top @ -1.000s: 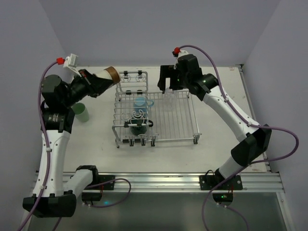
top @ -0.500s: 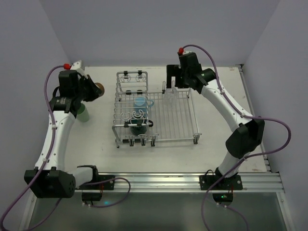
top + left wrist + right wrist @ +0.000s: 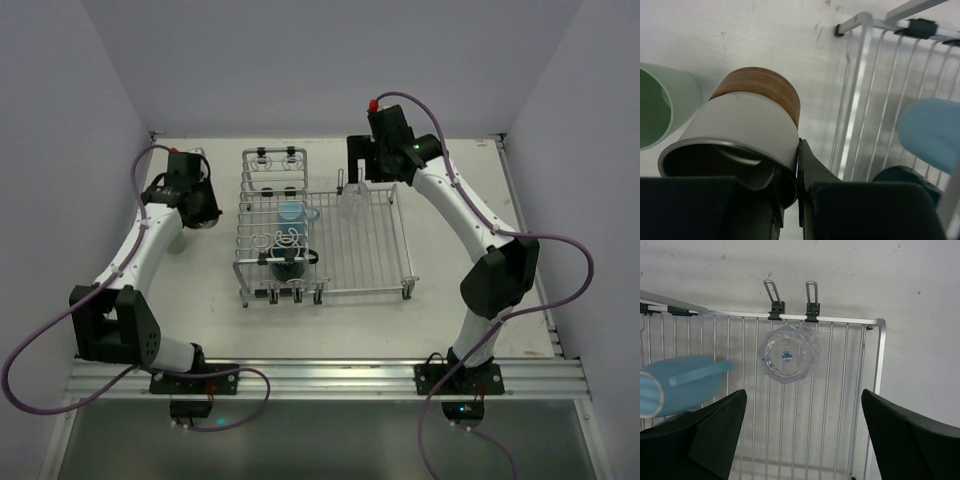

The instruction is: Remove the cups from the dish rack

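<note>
My left gripper [image 3: 787,167] is shut on the rim of the white cup with the brown base, one finger inside and one outside. It holds the cup tilted over the table, left of the dish rack [image 3: 860,75] and right beside the pale green cup [image 3: 660,110]. From above, this gripper [image 3: 197,203] is by the rack's left side. My right gripper [image 3: 803,395] is open above the clear glass [image 3: 788,352], which stands upside down at the back of the flat grid [image 3: 380,270]. The light-blue mug [image 3: 293,213] lies in the rack, and the dark teal cup [image 3: 289,266] is in front of it.
The rack's raised section with cup loops [image 3: 275,165] stands at the back left. White walls close in the table at the left, back and right. The arm bases sit on a metal rail [image 3: 330,375] at the near edge.
My left arm has swung down and left with the white cup, from above the rack's back corner to low beside the green cup. My right gripper has shifted slightly over the clear glass.
</note>
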Tool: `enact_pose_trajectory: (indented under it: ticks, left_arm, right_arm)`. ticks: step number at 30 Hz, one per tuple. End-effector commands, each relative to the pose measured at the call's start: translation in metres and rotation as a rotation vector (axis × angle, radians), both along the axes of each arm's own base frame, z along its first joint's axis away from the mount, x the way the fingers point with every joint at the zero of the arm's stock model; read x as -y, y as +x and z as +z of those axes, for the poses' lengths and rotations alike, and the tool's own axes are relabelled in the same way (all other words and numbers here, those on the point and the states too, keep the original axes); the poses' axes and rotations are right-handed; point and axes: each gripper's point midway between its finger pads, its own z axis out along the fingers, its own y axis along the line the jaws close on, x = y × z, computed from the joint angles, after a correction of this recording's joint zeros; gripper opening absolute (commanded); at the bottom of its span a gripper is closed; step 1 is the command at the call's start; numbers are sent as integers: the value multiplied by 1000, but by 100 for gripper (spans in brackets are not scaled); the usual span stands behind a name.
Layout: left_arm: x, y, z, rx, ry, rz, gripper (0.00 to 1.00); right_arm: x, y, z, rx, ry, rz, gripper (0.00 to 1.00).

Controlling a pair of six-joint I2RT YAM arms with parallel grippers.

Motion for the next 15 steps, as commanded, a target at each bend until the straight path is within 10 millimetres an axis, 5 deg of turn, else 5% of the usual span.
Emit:
enact_pose_trajectory:
  ticks: [1,15]
  left_arm:
    - [-17,3,-12,-21,97,34,0]
    - [-20,10,-72,-178,134,56,0]
  right_arm:
    - [8,3,1,-7,-27,1,99]
    - [-10,19,-29,-66,-58,79,99]
